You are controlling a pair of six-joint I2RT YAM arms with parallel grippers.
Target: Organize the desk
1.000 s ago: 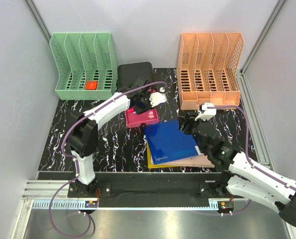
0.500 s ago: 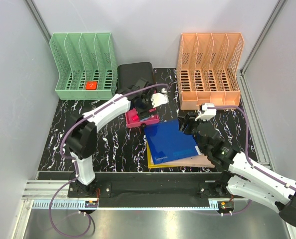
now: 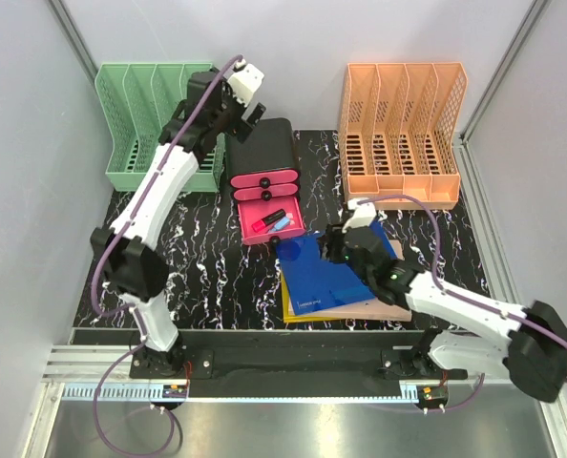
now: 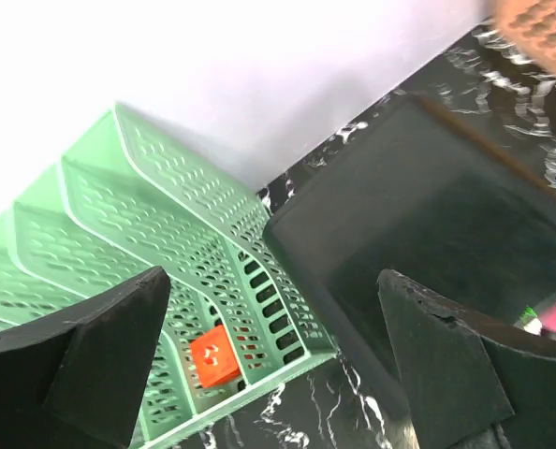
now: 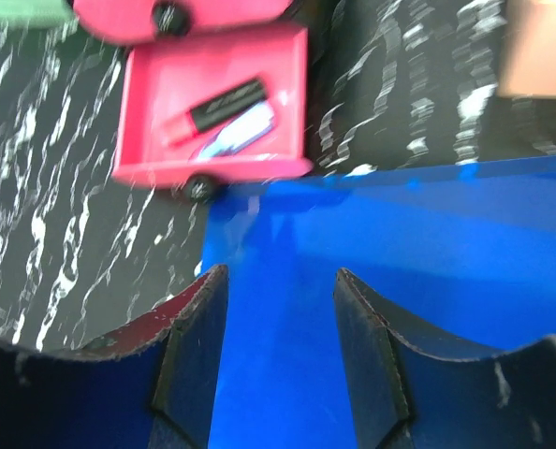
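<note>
Your left gripper hangs high with its two fingers spread wide and nothing between them. Below it lies the black top of the drawer unit. The green file rack stands to its left, just beside the unit. A small orange-red block sits in one of the rack's compartments.

Your right gripper sits low over the blue folder. Its fingers are parted and the folder's cover shows in the gap; nothing is pinched. The fingertips do not touch the cover. Just ahead of the fingertips the pink drawer stands pulled out of the unit. A black-and-red marker and a pale blue pen lie in it side by side. The folder's far corner reaches up to the drawer front.

The desk lies beneath both grippers and carries the racks, the drawer unit and the folder pile. An orange file rack stands beyond and to the right of the right gripper
</note>
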